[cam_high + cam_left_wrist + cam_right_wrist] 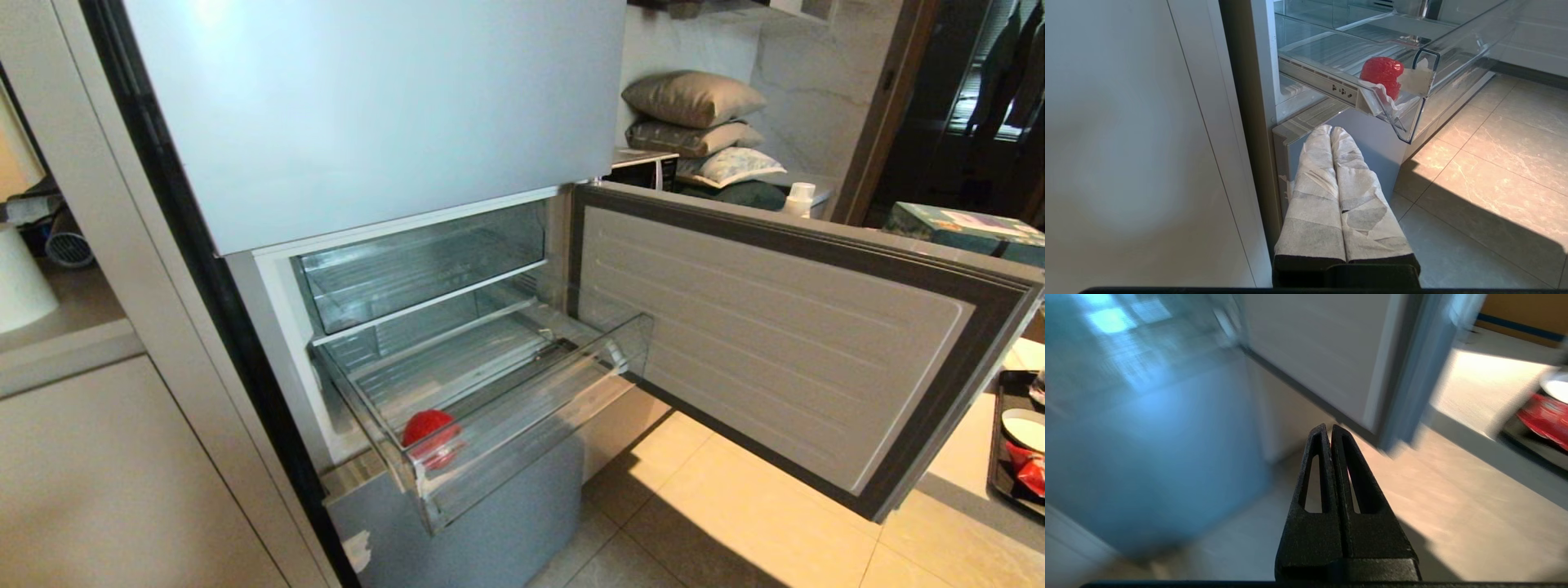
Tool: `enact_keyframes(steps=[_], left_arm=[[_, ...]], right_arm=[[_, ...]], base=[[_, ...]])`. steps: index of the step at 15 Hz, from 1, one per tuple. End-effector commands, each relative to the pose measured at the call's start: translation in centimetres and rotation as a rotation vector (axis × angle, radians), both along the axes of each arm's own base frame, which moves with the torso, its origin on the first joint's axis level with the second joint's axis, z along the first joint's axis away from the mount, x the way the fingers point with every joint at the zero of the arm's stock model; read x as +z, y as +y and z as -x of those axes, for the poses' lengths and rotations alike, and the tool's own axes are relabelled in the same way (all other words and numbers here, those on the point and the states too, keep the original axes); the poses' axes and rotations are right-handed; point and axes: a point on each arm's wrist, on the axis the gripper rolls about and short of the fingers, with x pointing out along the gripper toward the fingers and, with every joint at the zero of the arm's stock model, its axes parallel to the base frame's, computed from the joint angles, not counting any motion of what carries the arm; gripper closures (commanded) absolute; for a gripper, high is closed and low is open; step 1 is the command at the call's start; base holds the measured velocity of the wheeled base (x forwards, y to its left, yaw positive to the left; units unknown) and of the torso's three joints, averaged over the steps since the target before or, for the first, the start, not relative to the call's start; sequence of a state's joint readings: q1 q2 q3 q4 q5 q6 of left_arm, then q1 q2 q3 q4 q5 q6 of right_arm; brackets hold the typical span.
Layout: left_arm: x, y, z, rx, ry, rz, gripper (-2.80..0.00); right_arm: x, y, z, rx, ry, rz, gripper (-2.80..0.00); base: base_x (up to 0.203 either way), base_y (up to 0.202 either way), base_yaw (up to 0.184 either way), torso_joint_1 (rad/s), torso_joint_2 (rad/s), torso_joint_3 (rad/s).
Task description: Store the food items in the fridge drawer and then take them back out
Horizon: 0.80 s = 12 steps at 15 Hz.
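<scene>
the drawer stood pulled out of the fridge, its door swung wide to the right. one round red item lay in the drawer's front left corner, against the clear front wall — the left wrist view showed it beside a scrap of white paper. the left gripper, fingers wrapped in white tape and pressed together, hung low beside the fridge's lower front, holding nothing. the right gripper was closed and empty too, over the floor near the door — its view blurred. a second red item sat on a dark tray at far right.
</scene>
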<state>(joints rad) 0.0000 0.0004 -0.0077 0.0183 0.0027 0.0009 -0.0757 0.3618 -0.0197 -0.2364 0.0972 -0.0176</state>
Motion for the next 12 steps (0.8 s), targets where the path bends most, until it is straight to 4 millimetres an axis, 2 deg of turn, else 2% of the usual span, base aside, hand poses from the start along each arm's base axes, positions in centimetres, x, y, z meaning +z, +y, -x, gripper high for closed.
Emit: enact_keyframes(steps=[1, 4, 9, 12], left_arm=[[0.0, 0.0, 0.0, 0.000, -0.002, 0.001, 0.00], [0.0, 0.0, 0.0, 0.000, -0.002, 0.001, 0.00], [0.0, 0.0, 0.0, 0.000, -0.002, 0.001, 0.00], [0.0, 0.0, 0.0, 0.000, -0.002, 0.001, 0.00]], right_arm=[[-2.3, 0.0, 2.9, -0.003, -0.100, 0.050, 0.00], [-3.3, -0.1, 3.4, -0.024, -0.098, 0.073, 0.00], [-3.3, -0.1, 3.4, -0.028, -0.099, 0.063, 0.00], [-3.3, -0.1, 3.4, -0.028, -0.098, 0.063, 0.00]], base=[[0.000, 0.000, 0.000, 0.000, 0.00, 0.000], [0.000, 0.000, 0.000, 0.000, 0.00, 0.000], [0.000, 0.000, 0.000, 0.000, 0.00, 0.000], [0.003, -0.013, 0.109, 0.003, 0.00, 0.002]])
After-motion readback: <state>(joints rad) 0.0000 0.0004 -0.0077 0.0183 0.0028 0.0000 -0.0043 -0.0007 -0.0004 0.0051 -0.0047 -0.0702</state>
